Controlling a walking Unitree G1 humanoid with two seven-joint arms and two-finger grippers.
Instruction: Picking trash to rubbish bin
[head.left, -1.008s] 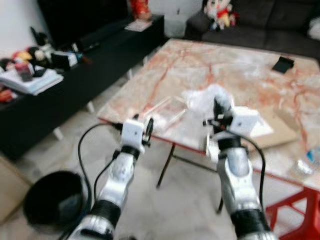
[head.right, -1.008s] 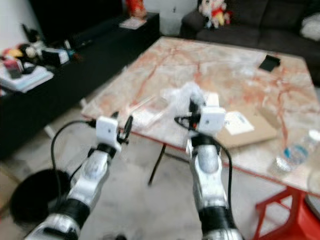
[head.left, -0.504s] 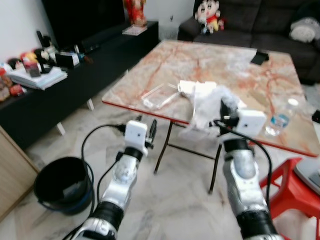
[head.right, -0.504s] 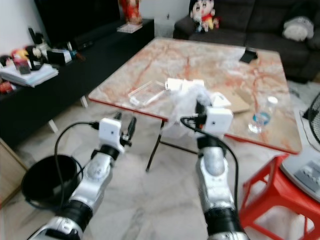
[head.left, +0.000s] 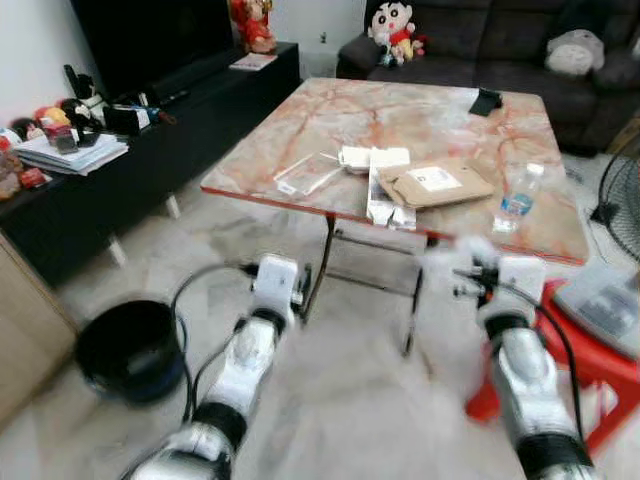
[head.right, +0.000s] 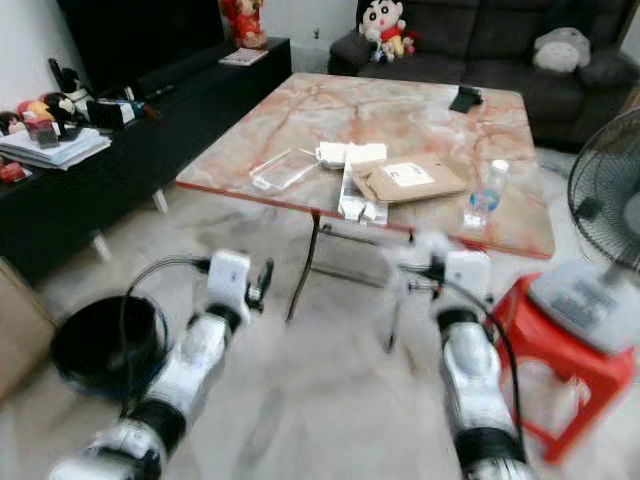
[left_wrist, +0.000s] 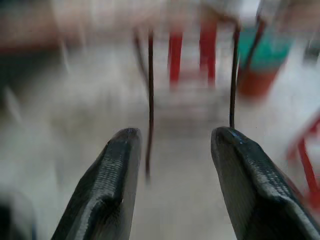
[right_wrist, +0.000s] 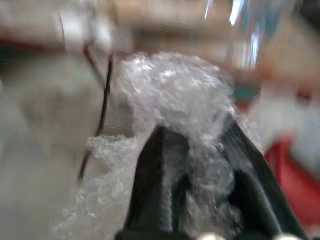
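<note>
Right gripper (right_wrist: 200, 150) clamps one bubble wrap (right_wrist: 175, 95) | left gripper (left_wrist: 172, 150) wide, empty | one bin (head.left: 130, 350)

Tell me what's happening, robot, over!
Right hand shut on bubble wrap. Left hand open, empty. Bin on floor, left side. Views blurry.

Marble-topped bench (head.left: 400, 115) carries cardboard envelope (head.left: 434, 183), clear water bottle (head.left: 516, 196) near its edge, black wallet (head.left: 486, 101). Red stool (head.right: 563, 347) beside bench. Plush toy (head.left: 392, 22) on dark sofa (head.left: 480, 35).
</note>
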